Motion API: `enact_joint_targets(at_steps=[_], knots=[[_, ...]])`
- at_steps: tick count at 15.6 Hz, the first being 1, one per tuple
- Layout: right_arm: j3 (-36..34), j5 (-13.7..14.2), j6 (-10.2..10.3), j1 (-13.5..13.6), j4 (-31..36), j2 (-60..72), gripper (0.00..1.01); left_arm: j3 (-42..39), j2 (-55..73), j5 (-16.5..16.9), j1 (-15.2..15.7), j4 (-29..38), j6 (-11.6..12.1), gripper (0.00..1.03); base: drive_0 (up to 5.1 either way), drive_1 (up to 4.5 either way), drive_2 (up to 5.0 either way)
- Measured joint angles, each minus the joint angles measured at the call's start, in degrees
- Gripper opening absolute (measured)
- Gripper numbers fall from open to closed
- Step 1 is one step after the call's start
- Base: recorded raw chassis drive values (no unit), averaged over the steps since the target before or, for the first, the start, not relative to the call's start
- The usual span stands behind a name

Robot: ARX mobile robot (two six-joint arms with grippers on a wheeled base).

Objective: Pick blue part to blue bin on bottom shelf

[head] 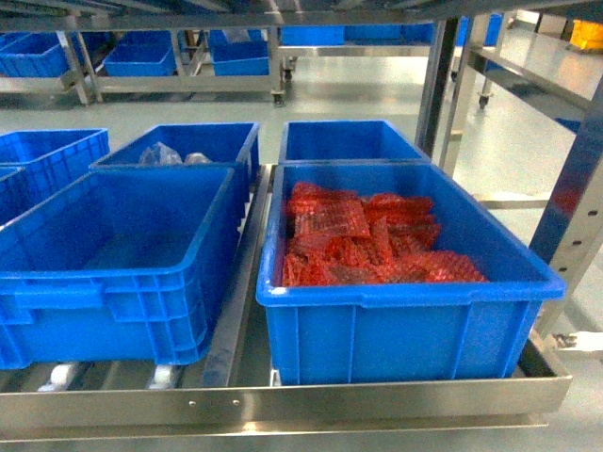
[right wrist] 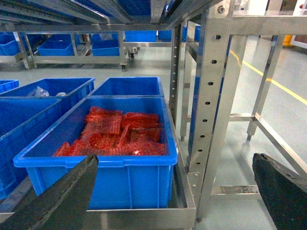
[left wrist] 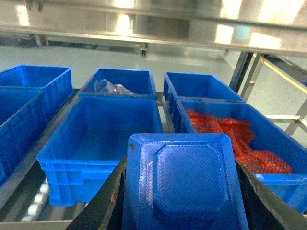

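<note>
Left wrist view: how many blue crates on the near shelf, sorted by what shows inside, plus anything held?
blue bin with red pouches: 1
crate with clear bags: 1
crates showing nothing inside: 4
blue part in left gripper: 1
Total: 7

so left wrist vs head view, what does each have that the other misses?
Only the left wrist view shows the left gripper shut on the blue part, a ribbed square-ish moulding filling the bottom of the frame. Only the head view shows the bottom shelf front rail with its two rivets, plus racks of crates across the floor. Both show the blue bin holding red pouches, the empty crate to its left, and a rear crate with a clear plastic bag.
</note>
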Motion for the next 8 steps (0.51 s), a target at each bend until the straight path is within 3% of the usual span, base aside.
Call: enact_joint_targets(at_steps=[8], knots=[[0.0,-0.04,-0.02,0.0,-0.02,0.0,0.98,0.0,0.0,0.0,0.0,-0.04,-0.02,0.44,0.0,0.0,0.0]])
